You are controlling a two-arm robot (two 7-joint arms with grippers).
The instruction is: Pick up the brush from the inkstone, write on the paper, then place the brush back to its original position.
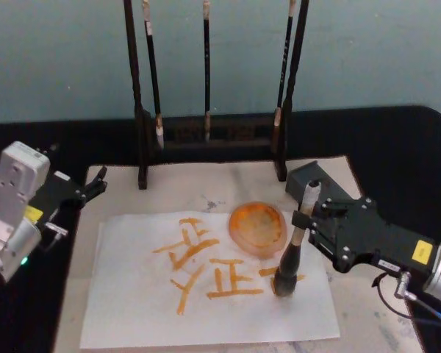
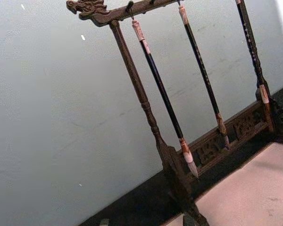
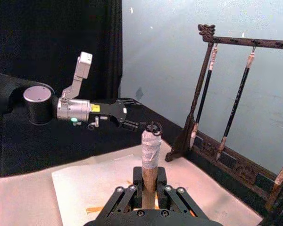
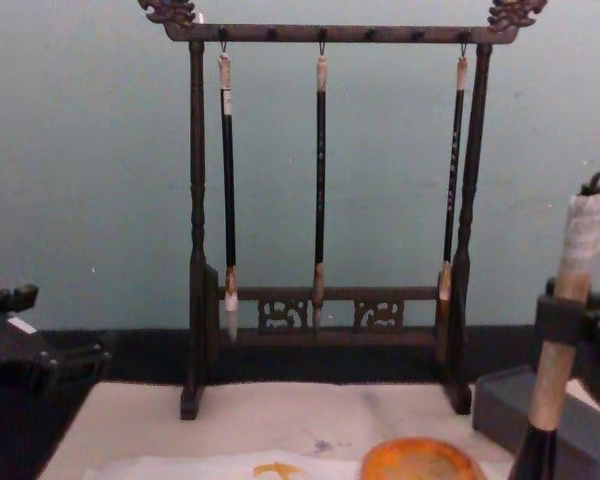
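Right gripper (image 1: 303,219): it is pinching the brush (image 1: 294,246) on its handle, above the right side of the paper (image 1: 132,309).
Brush: it is standing almost straight up, and its dark tip is touching the paper beside the orange marks (image 1: 206,268).
Paper: it is lying flat on the mat (image 1: 176,195).
Left gripper (image 1: 95,182): it is hanging by the mat's left edge, fingers spread, holding nothing.

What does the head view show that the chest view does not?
Head view: the paper with orange strokes, the brush touching it with its tip, and the left gripper parked beside the mat. Chest view: the rack's carved top bar, where three thin brushes hang. Both: the brush held by the right gripper, and the orange dish.
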